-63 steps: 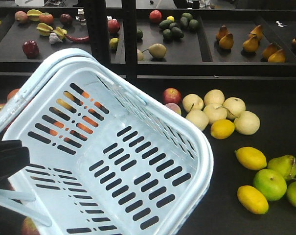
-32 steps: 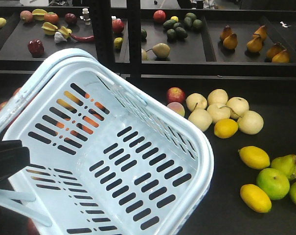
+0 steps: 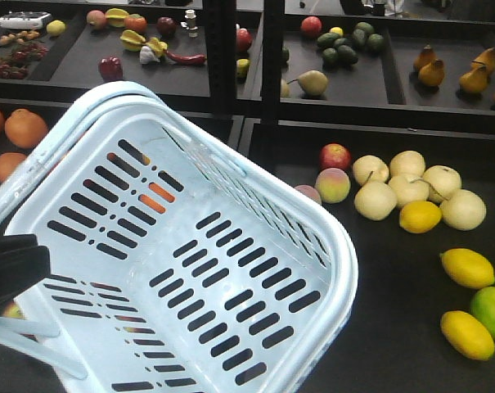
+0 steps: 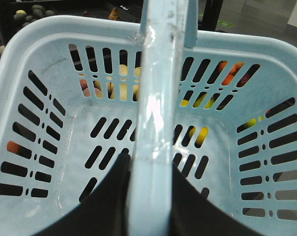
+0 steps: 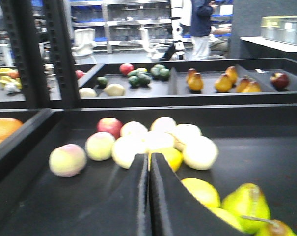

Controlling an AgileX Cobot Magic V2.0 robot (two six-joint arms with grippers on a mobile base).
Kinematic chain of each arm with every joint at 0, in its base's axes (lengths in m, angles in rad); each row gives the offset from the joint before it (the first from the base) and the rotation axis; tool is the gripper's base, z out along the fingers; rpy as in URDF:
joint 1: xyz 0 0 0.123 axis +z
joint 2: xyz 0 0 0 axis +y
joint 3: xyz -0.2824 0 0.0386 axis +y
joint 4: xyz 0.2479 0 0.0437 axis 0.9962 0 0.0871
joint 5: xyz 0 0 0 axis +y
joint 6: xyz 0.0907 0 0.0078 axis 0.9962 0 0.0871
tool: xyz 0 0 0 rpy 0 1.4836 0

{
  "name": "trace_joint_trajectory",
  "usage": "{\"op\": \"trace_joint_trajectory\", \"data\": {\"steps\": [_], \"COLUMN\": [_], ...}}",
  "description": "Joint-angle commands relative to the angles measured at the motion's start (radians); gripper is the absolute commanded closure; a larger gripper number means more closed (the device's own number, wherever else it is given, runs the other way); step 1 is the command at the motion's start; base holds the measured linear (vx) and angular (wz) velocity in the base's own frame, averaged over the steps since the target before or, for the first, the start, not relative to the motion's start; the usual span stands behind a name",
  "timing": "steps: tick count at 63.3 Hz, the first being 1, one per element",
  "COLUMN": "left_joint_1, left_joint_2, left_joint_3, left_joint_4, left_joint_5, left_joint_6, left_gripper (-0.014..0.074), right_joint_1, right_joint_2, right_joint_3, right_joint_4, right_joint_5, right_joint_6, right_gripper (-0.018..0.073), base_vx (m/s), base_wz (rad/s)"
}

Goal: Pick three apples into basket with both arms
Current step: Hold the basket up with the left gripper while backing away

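Observation:
The pale blue basket [image 3: 339,246] fills the left and middle of the front view, tilted, with nothing inside it. My left gripper [image 4: 149,160] is shut on the basket's handle [image 4: 158,98], one black finger on each side; it shows as a black block [image 3: 14,266] at lower left. One red apple [image 3: 335,155] lies in the lower bin right of the basket and shows as well in the right wrist view [image 5: 110,126]. Another red apple [image 3: 311,26] sits on the upper shelf. My right gripper [image 5: 149,157] is shut and empty, low over the bin floor before the fruit pile.
Pale round fruits [image 3: 407,168], a peach [image 3: 332,185], lemons [image 3: 466,268] and a green apple [image 3: 492,309] lie right of the basket. Oranges [image 3: 24,127] sit at far left. A black shelf post [image 3: 247,57] and a raised bin edge [image 3: 378,127] divide the shelves.
The whole shelf scene has slid to the right in the front view, and oranges have come into sight at the left. The basket and left gripper keep their place in the frame.

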Motion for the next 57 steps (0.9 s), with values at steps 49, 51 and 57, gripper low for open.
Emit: {"op": "trace_joint_trajectory", "data": {"steps": [49, 51, 57], "left_joint_1": [-0.004, -0.004, -0.004], "left_joint_2": [-0.002, -0.002, -0.002], "left_joint_3": [-0.026, -0.026, -0.026], "left_joint_4": [-0.052, -0.052, -0.052], "left_joint_5": [-0.079, -0.079, -0.079], "left_joint_6": [-0.011, -0.011, -0.011], "left_gripper": [0.0602, 0.0602, 0.0602], "right_joint_1": [-0.006, -0.006, -0.006], "right_joint_2": [-0.012, -0.012, -0.012], "right_joint_3": [0.012, 0.012, 0.012], "right_joint_4": [-0.012, -0.012, -0.012], "right_joint_5": [-0.072, -0.072, -0.072], "right_joint_6": [-0.007, -0.007, -0.007], "right_gripper": [0.0564, 0.0564, 0.0564], "base_vx": [-0.11, -0.13, -0.13], "base_wz": [0.40, 0.46, 0.46]}}
